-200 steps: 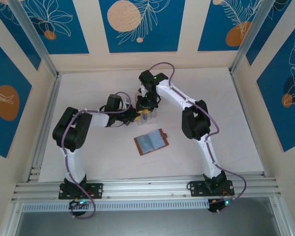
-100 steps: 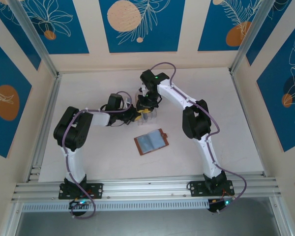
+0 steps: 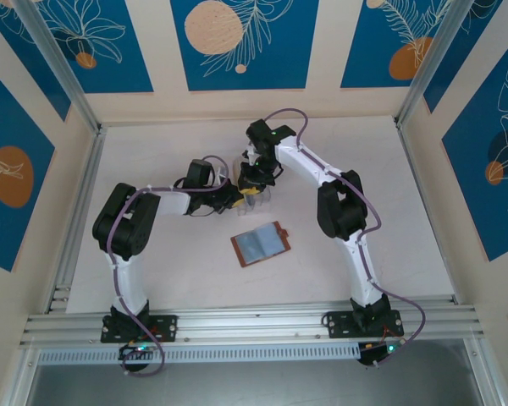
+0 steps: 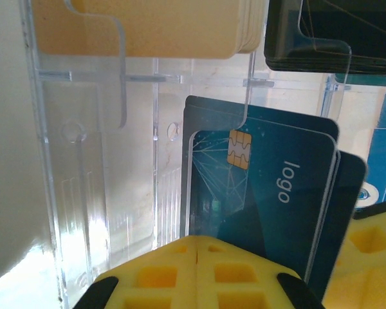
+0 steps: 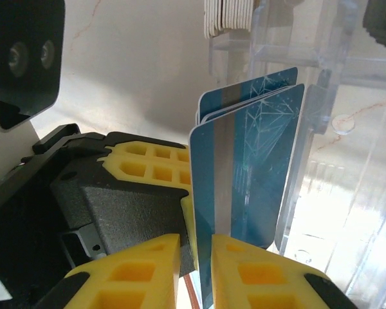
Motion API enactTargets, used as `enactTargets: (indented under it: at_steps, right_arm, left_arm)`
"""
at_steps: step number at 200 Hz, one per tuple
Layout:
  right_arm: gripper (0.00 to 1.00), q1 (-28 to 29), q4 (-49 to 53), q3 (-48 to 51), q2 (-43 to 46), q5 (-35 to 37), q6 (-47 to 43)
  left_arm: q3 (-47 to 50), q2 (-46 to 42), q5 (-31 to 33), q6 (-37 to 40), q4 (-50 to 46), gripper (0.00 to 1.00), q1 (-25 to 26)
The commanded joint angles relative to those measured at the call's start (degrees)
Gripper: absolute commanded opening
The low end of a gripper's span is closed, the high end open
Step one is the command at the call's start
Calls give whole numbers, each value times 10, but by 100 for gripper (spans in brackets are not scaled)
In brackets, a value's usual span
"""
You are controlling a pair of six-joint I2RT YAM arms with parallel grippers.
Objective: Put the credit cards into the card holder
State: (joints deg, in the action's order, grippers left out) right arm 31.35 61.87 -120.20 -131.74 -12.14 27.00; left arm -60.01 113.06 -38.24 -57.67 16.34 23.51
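Right claw barely parted astride teal card, left claw pressed closed

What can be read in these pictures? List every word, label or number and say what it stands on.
"logo": on the dark teal credit card, below its gold chip, standing in the clear plastic rack.
Round emblem on the blue card at the right edge: cut off, unreadable.
Striped card back: a silver stripe and a line pattern, no text.
Card holder: too small to show any text.
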Motion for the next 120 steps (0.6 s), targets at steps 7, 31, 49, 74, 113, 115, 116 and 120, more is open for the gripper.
enactTargets:
  at_steps: [7,31,49,74,113,115,116,120]
  right_arm:
    - [18,6,-9,4,30,-38,2]
    - [17,6,-7,3,30,-38,0]
    - [16,5,-6,4,30,-37,0]
    - [14,4,-5,8,30,-30,-2]
    - [17,4,-3,12,27,-17,-2]
    - [18,4,-3,12,28,-15,-2]
    - [18,4,-3,12,28,-14,-3]
    - [18,4,-2,12,28,-12,-3]
  left_arm:
    - [-19,9,12,25,-23,5,14]
    - [-20,9,13,26,-26,5,14]
    - [-21,8,13,26,-26,5,15]
    - [-23,7,13,27,-29,5,15]
    - [-29,3,15,34,-40,5,15]
    - [-30,4,15,34,-40,5,15]
    - [-30,4,15,35,-41,5,15]
    - [-31,4,15,36,-42,5,15]
